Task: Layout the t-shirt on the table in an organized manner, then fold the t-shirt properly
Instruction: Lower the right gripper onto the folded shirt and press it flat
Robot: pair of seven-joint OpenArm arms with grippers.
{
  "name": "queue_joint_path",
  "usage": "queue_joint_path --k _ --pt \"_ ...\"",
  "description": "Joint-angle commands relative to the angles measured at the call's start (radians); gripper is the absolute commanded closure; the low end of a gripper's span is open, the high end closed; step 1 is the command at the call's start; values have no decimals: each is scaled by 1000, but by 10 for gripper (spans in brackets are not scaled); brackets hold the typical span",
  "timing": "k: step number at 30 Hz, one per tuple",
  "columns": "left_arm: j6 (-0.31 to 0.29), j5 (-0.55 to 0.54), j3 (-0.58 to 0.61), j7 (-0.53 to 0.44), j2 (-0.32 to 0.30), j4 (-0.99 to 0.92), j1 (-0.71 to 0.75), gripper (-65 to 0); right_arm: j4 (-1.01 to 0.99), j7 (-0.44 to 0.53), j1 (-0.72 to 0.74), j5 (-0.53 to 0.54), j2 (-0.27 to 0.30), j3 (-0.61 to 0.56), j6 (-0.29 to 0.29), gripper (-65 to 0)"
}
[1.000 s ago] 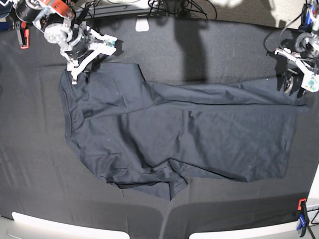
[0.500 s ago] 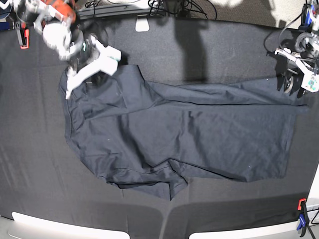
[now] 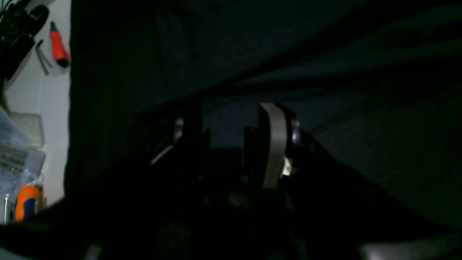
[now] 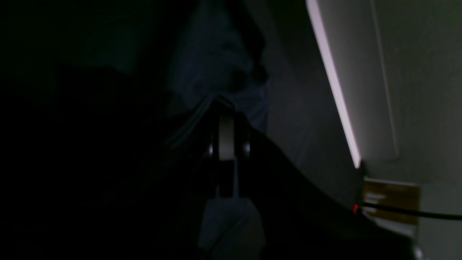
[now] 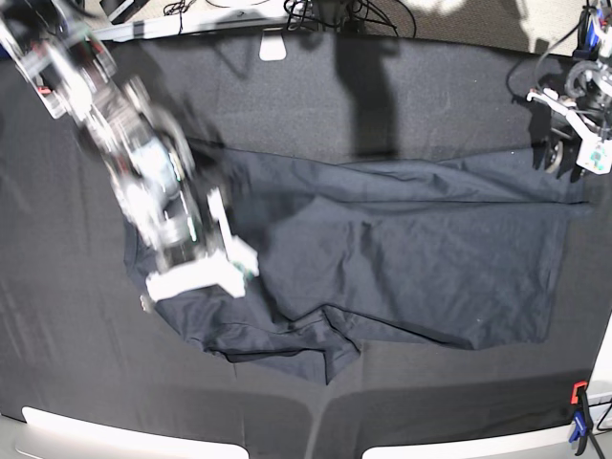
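The dark charcoal t-shirt [image 5: 382, 258] lies spread and wrinkled across the black-clothed table [image 5: 430, 96], with a bunched fold at its front edge. My right gripper [image 5: 206, 273], blurred by motion, is over the shirt's left part. In the right wrist view [image 4: 225, 108] its fingers look pressed together, with bluish shirt cloth [image 4: 216, 65] just beyond; I cannot tell if any cloth is pinched. My left gripper [image 5: 566, 158] hangs at the shirt's far right corner. In the left wrist view [image 3: 231, 122] its fingers stand apart over dark cloth [image 3: 325, 54].
An orange clamp [image 5: 579, 392] and a blue clamp [image 5: 577, 435] sit at the front right edge. A white object [image 5: 273, 46] and cables [image 5: 344, 14] are at the back edge. The table's pale rim [image 5: 124, 435] runs along the front. A red-handled tool [image 3: 59, 45] lies off the cloth.
My right arm has swung from the shirt's back left corner forward and down over its left part, its fingers going from wide open to together. The left arm has barely moved.
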Motion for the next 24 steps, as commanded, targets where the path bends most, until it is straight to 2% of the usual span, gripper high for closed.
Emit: queue_joint_path --k 1,12,16,20,24 --pt "9 -9 -10 -24 -14 17 -2 -230 -16 27 58 -17 -11 11 -20 0" --pt "9 -9 -10 -24 -14 17 -2 -230 -315 75 260 -18 -171 11 -19 0" --pt "9 -9 -10 -24 -14 17 -2 -230 -379 90 282 -18 -200 11 -19 0" --pt "9 -9 -10 -24 -14 17 -2 -230 -386 90 280 -18 -206 9 -11 0" --pt "9 -9 -10 -24 -14 17 -2 -230 -354 -45 270 -60 -202 9 -9 0"
